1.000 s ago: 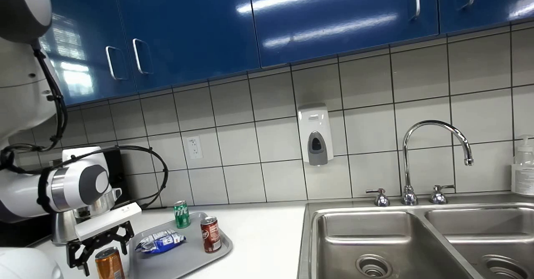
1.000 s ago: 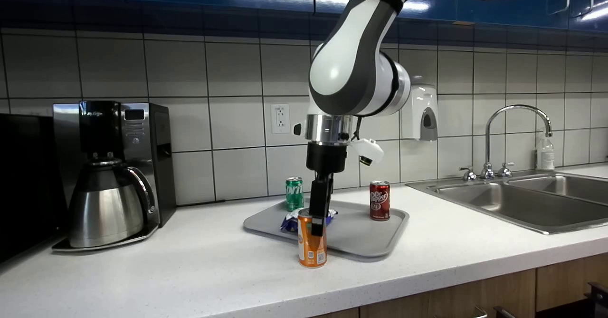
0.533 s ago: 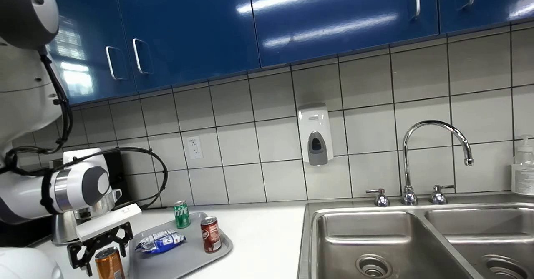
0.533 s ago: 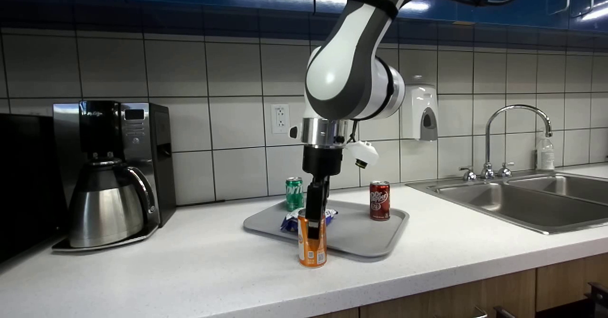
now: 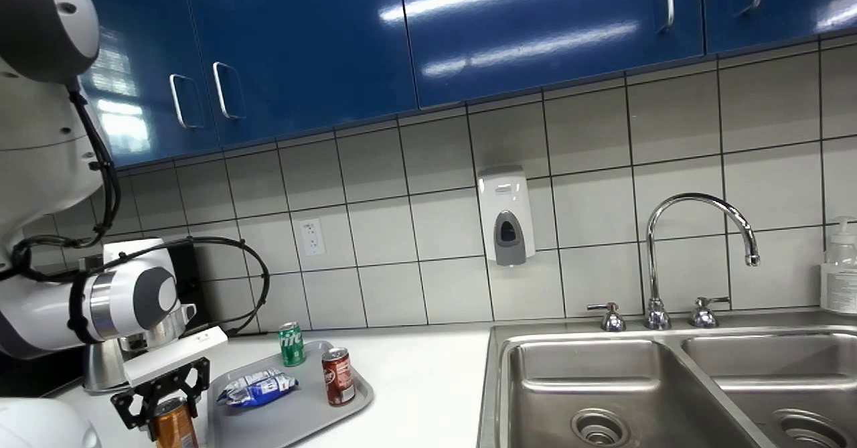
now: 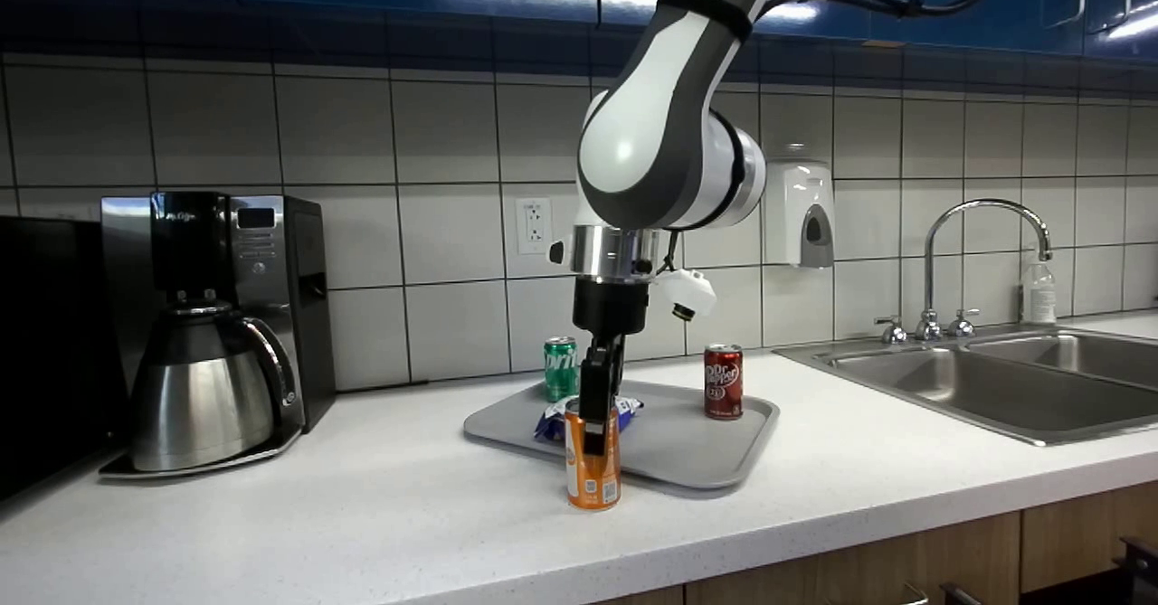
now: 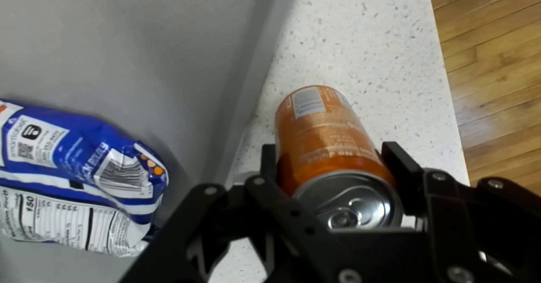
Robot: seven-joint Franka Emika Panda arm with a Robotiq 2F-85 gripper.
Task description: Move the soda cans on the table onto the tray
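Note:
On the white table (image 6: 398, 524) the orange soda can (image 7: 325, 130) stands upright, just outside the rim of the pale grey tray (image 6: 692, 460). My gripper (image 7: 332, 158) is shut on this can, with a black finger (image 7: 401, 164) against each side near its silvery top. Seen from outside, the gripper (image 6: 594, 438) comes straight down over the can and hides part of it. The green soda can (image 6: 560, 372) is upright at the tray's back. Farther along the tray stands the red soda can (image 6: 723, 383), also upright.
A blue and white snack bag (image 5: 258, 389) lies on the tray near the orange can. The coffee maker (image 6: 298, 316) with its steel pot (image 6: 204, 397) stands against the wall. The steel sink (image 6: 986, 388) is set into the counter beyond the tray.
The jaws have come together on the orange can. In an exterior view the gripper has shifted slightly left and down, and the can has moved a touch left, still on the table.

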